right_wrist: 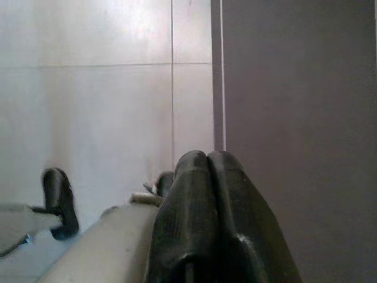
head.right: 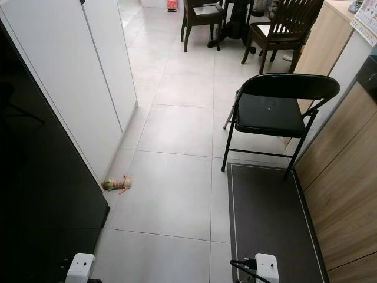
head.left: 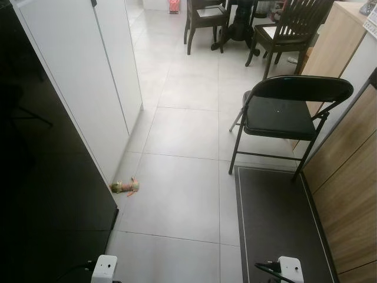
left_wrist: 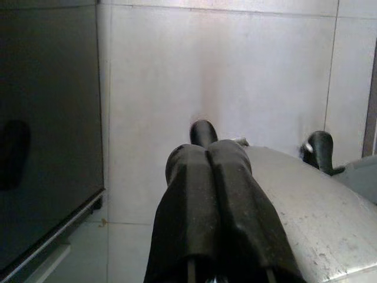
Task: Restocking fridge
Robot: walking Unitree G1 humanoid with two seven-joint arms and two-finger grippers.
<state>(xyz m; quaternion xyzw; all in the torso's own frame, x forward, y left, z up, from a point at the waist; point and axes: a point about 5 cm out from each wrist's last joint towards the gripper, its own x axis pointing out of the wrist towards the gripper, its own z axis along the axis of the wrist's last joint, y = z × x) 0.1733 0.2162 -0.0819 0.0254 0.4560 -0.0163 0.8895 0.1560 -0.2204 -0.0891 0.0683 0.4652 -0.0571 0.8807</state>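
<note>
A tall, glossy black fridge stands closed along my left side, and its dark front also shows in the left wrist view. Both arms hang low at my sides. My left gripper points down at the pale floor tiles beside the fridge's lower edge, its two black fingers pressed together with nothing between them. My right gripper hangs over the seam between the tiles and a dark floor mat, also shut and holding nothing.
White cabinet doors continue past the fridge. A small toy lies on the tiles at the cabinet's foot. A black folding chair stands ahead on the right, behind the mat. Wooden cabinets line the right. Dining chairs stand far back.
</note>
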